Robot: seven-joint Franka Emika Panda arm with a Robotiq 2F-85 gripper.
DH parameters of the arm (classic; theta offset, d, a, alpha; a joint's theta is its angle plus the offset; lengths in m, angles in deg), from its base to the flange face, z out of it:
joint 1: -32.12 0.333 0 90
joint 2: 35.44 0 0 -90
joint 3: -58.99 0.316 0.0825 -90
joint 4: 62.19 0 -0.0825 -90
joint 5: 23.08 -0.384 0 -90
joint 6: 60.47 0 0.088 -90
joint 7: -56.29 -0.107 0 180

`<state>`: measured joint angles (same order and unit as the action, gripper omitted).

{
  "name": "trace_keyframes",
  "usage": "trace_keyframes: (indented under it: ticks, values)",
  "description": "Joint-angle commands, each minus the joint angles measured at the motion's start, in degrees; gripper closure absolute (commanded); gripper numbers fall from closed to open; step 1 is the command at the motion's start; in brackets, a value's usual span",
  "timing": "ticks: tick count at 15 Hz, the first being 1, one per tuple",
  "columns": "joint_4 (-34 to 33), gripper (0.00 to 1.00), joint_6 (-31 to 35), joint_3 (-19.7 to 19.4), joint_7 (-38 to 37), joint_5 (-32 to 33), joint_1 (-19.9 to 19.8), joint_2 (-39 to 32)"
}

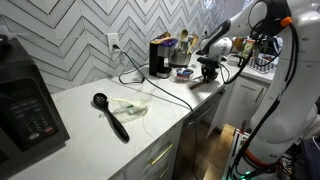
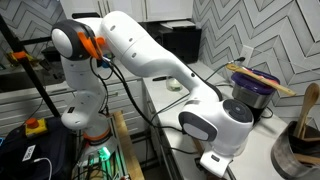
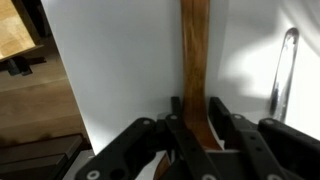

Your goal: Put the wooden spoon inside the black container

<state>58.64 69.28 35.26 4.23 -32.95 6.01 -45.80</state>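
In the wrist view my gripper is closing on the reddish-brown handle of the wooden spoon, which runs straight up the picture; its bowl is hidden between the fingers. In an exterior view my gripper hangs low over the counter's far end, to the right of the upright black container, and apart from it. The spoon's brown handle can be made out there. In the exterior view from behind the arm, the wrist hides the fingers and the spoon.
A black ladle and a crumpled white sheet lie mid-counter. A big black appliance stands at the left. A cable runs to the wall socket. A purple bowl with a wooden stick sits beyond the wrist. A metal handle shows below.
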Motion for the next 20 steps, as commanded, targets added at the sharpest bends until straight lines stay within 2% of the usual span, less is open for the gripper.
trace_keyframes:
  ticks: [1, 2, 3, 5, 8, 10, 15, 18, 20]
  values:
    - [0.0, 0.96, -1.2, -1.2, -0.3, 0.1, 0.7, 0.3]
    - [-0.2, 0.94, -1.6, -1.3, -0.3, 0.4, 0.8, 0.8]
    - [-0.5, 0.94, -2.3, -2.0, -1.2, 3.7, 1.2, 2.6]
    - [-1.6, 0.94, -7.4, -2.4, 0.0, 8.5, 1.6, 5.8]
    - [-2.6, 0.93, -15.6, -1.3, -0.6, 21.5, 3.3, 12.8]
    - [-3.2, 0.93, -17.8, 0.8, -4.2, 30.8, 4.0, 18.2]
    - [-1.6, 0.93, -13.4, 8.9, -8.4, 39.0, 4.0, 31.3]
    - [-1.9, 0.93, -8.2, 12.6, -7.8, 42.8, 3.7, 33.6]
    - [-2.6, 0.93, -1.6, 13.2, -7.0, 45.3, 3.3, 32.9]
